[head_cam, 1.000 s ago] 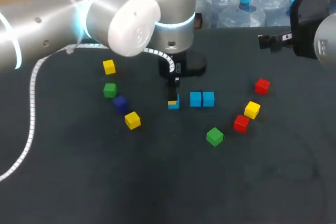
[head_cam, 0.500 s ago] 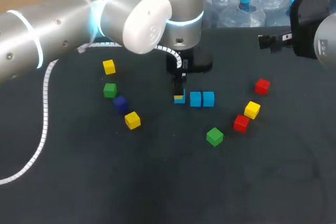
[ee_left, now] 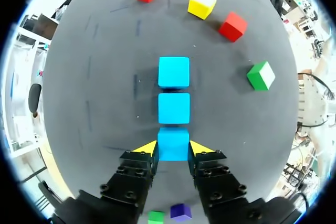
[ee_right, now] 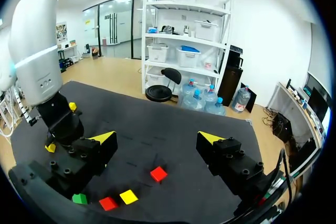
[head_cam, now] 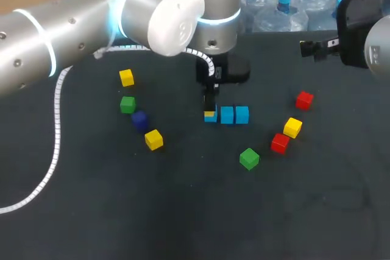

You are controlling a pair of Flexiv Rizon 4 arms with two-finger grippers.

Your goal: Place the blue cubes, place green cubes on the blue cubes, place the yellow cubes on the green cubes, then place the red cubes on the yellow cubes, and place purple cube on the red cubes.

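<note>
My left gripper (ee_left: 173, 148) is shut on a blue cube (ee_left: 173, 144), its yellow tips on the cube's two sides. That cube stands in line with two other blue cubes (ee_left: 174, 108) (ee_left: 174, 72) ahead of the fingers, close against the nearer one. From the head view the held blue cube (head_cam: 210, 115) is the left end of the row (head_cam: 234, 114). Around it lie green cubes (head_cam: 248, 158) (head_cam: 127, 104), yellow cubes (head_cam: 292, 127) (head_cam: 153, 139) (head_cam: 126, 77), red cubes (head_cam: 280, 143) (head_cam: 304, 99) and a purple cube (head_cam: 139, 119). My right gripper (ee_right: 157, 138) hangs open and empty high above the table's right side.
My left arm (head_cam: 91, 22) spans the table's back left, and its white cable (head_cam: 56, 120) trails down over the left part of the dark mat. The mat's front third (head_cam: 195, 223) is bare.
My left gripper has carried the blue cube rightward, from a small gap away to right beside the two blue cubes. The right arm has stayed where it was.
</note>
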